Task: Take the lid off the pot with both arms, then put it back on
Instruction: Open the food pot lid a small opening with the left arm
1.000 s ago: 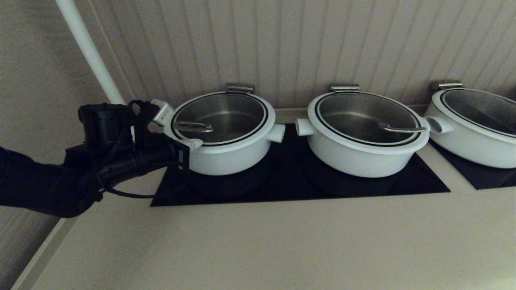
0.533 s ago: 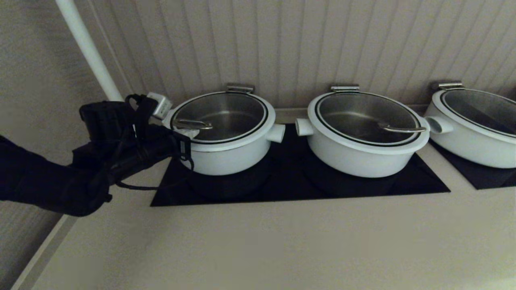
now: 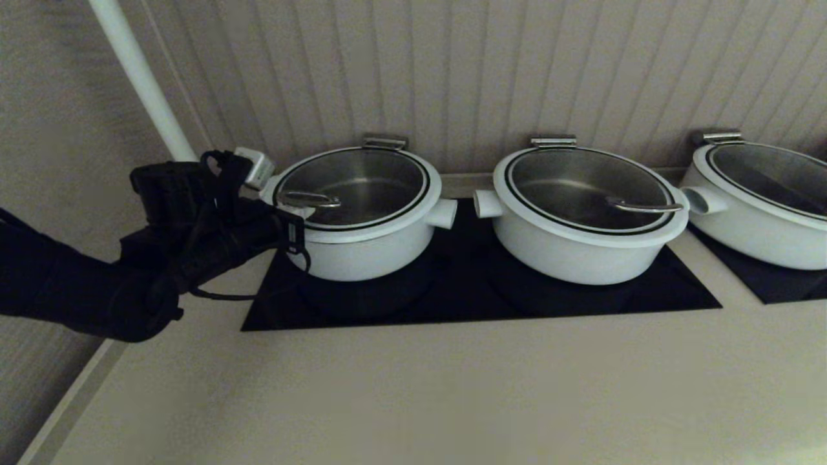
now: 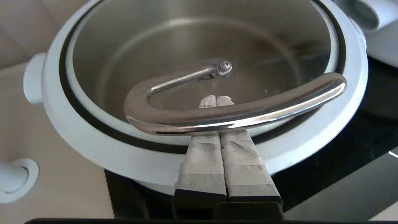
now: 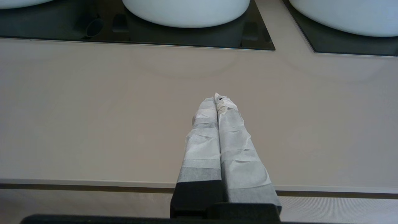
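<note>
pressed together with nothing between them, the tape-wrapped fingers of the left gripper (image 4: 216, 101) now lie slid beneath the curved steel wire handle (image 4: 236, 110) of the round clear glass lid with a wide white rim (image 3: 357, 192). over the past second the bulky black left arm (image 3: 129, 271) has pushed inward from the rim, tucking its tips under the bar. the lid sits closed on the wide, low white pot (image 3: 362, 248), near the worktop's far left corner. the hooking looks done, the lift not begun. the right gripper (image 5: 217, 101), jaws also pressed together and empty, hangs over bare beige worktop (image 5: 93, 109) near its front edge, well apart from the pot.
</note>
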Controlling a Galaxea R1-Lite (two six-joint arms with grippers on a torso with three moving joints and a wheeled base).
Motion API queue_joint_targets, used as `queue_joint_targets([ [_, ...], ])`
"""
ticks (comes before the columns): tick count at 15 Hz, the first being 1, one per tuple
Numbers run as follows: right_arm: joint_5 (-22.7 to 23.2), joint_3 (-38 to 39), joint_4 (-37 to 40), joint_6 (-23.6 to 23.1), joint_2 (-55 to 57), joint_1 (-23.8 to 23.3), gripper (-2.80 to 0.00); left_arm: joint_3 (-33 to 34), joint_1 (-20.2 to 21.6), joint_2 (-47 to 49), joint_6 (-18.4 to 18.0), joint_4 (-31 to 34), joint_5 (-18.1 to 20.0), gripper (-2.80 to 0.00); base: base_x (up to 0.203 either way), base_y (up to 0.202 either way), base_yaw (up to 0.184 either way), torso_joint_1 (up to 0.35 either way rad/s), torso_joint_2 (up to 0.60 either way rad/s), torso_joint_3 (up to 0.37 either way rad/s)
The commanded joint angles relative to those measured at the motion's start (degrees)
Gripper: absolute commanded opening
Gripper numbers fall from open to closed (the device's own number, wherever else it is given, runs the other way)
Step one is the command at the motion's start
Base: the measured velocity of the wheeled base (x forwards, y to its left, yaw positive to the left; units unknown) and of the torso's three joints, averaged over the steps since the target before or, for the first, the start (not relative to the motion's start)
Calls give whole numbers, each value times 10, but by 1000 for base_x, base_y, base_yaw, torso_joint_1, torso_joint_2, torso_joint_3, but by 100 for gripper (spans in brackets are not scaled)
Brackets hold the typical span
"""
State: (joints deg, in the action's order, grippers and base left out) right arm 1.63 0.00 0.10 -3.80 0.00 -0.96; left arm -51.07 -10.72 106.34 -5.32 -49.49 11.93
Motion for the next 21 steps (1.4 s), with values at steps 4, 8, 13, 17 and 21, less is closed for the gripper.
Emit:
queue_joint_targets([
  [4, 0, 0, 0, -1, 0, 0, -280, -21, -1, -4, -2, -1, 1, -280, 0, 0, 0, 0, 0, 0],
  [8, 0, 0, 0, -1, 0, 0, -280, -36, -1, -3, -2, 0, 1, -280, 0, 0, 0, 0, 0, 0],
  [13, 4, 0, 0, -8, 0, 0, -280, -57, -1, -1, -2, 2, 1, -280, 0, 0, 0, 0, 0, 0],
  [17, 7, 0, 1, -16, 0, 0, -280, -58, -1, -1, -1, 0, 2, -280, 0, 0, 0, 0, 0, 0],
  [21, 19, -4, -27, -21, 0, 2, -280, -62, -1, -1, -1, 0, 2, -280, 0, 0, 0, 0, 0, 0],
])
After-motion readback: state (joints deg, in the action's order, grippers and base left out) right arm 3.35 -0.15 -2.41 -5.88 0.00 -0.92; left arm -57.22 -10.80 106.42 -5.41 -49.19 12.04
